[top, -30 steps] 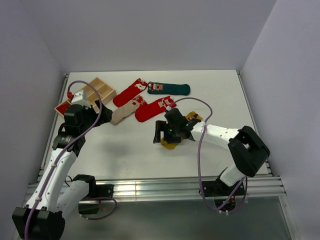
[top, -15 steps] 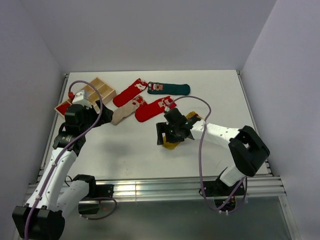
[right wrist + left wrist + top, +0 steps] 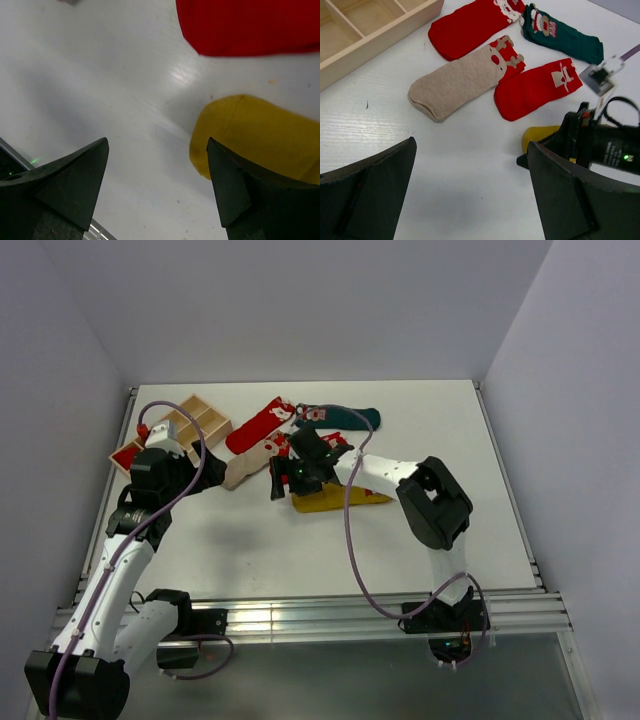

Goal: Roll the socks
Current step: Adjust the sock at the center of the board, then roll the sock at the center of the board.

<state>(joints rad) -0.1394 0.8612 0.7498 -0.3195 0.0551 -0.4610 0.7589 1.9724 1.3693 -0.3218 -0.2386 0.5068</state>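
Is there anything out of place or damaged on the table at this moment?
Nothing looks damaged or spilled. The socks lie flat and loose at mixed angles. Only the mustard yellow sock lies a little apart from the group, partly hidden under the right arm.

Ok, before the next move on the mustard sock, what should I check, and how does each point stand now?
1. Fingers of the right gripper open, nothing between them: ok.
2. End of the mustard sock in sight just ahead of those fingers: ok.
3. Gap between it and the nearest red sock: ok.
4. The left gripper open, empty, over bare table: ok.
5. Whole mustard sock lying flat: cannot tell, the right arm covers part.
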